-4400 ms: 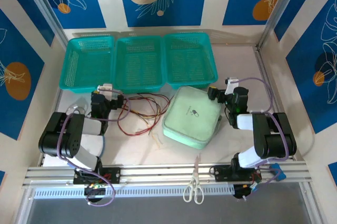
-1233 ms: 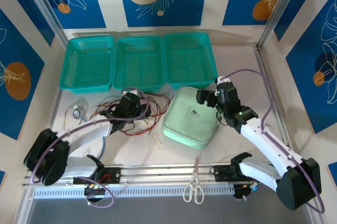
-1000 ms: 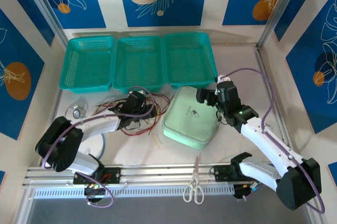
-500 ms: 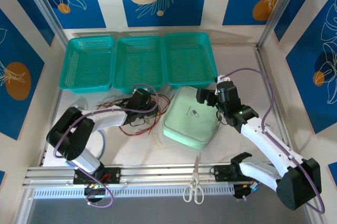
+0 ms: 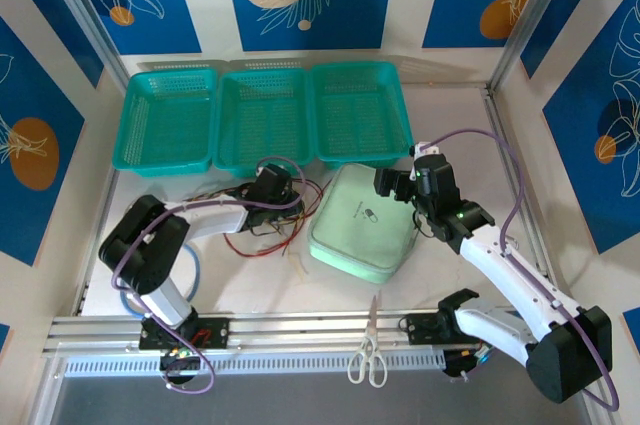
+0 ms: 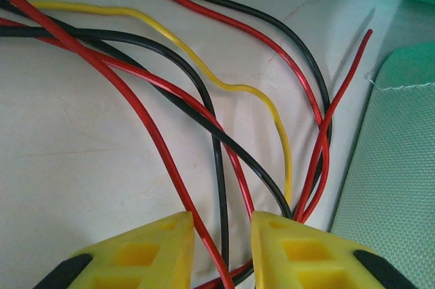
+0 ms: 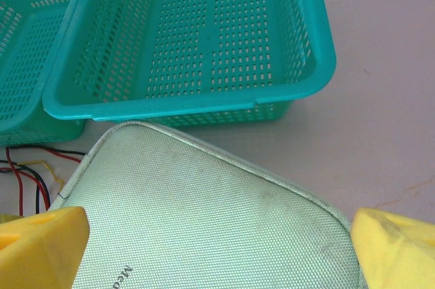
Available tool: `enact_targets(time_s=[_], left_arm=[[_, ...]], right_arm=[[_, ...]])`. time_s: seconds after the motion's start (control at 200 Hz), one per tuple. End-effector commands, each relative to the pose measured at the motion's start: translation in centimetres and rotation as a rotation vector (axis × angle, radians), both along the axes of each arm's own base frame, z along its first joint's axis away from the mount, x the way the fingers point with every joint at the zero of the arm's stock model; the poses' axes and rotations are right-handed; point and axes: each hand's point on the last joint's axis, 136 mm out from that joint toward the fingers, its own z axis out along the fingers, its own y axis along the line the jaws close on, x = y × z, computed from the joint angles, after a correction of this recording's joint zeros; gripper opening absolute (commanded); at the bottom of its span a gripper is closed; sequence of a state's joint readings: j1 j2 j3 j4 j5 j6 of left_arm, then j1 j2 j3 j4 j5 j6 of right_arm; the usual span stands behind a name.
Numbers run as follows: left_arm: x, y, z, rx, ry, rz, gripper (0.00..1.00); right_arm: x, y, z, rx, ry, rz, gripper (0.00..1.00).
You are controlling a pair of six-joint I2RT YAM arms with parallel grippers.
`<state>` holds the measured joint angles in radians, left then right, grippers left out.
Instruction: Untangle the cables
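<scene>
The cables (image 5: 262, 223) lie tangled on the table left of the green pouch: thin red, black and yellow wires (image 6: 204, 98) crossing one another. My left gripper (image 5: 278, 185) is low over their far right part. In the left wrist view its yellow fingers (image 6: 136, 255) stand a narrow gap apart, the left gripper (image 6: 223, 248) straddling a red and a black wire without pinching them. More wires run under the right finger. My right gripper (image 5: 392, 185) hovers over the pouch's far corner, the right gripper (image 7: 217, 251) wide open and holding nothing.
A pale green zipped pouch (image 5: 365, 220) (image 7: 204, 214) lies right of the wires. Three teal baskets (image 5: 265, 120) (image 7: 204, 105) line the back. Scissors (image 5: 368, 355) rest on the front rail. A light-blue tube (image 5: 198, 267) curves beside the left arm.
The left arm has reached further right over the cables and its jaws have narrowed around two wires. The right arm has risen and shifted over the pouch's far corner.
</scene>
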<state>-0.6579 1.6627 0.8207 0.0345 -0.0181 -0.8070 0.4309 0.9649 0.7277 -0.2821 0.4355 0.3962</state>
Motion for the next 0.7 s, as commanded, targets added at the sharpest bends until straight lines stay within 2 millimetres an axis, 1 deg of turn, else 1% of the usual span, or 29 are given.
enact_targets(time_s=[0.0,0.12,0.15,0.205,0.325,0.38,0.485,0.59,0.695], left_arm=[[0.2,-0.4,-0.2,0.007,0.031,0.004,0.28],[0.1,-0.5,-0.5,0.006,0.042,0.002,0.28],[0.1,-0.3,-0.6,0.012,0.047,0.008,0.29],[0.0,-0.1,-0.6,0.019,0.049,0.019,0.36],[0.0,0.6,-0.2,0.037,0.034,0.044,0.39],[-0.1,0.6,-0.2,0.034,0.030,0.046,0.39],[-0.1,0.3,-0.8,0.028,0.050,0.038,0.34],[0.3,-0.4,-0.7,0.005,0.043,0.032,0.26],[0.5,-0.4,-0.4,0.001,0.031,0.034,0.15]], right_arm=[[0.2,-0.3,2.0,0.001,-0.051,-0.006,0.99],[0.2,-0.3,2.2,0.002,-0.055,-0.006,0.99],[0.1,-0.3,2.1,0.000,-0.053,-0.006,0.99],[0.1,-0.4,2.1,-0.001,-0.051,-0.007,0.99],[0.0,-0.5,2.1,0.002,-0.053,-0.011,0.99],[0.0,-0.5,2.1,0.004,-0.056,-0.012,0.99],[0.0,-0.5,2.0,0.003,-0.057,-0.013,0.99],[-0.1,-0.6,2.0,0.001,-0.055,-0.014,0.99],[-0.3,-0.7,2.4,-0.002,-0.065,-0.014,0.99]])
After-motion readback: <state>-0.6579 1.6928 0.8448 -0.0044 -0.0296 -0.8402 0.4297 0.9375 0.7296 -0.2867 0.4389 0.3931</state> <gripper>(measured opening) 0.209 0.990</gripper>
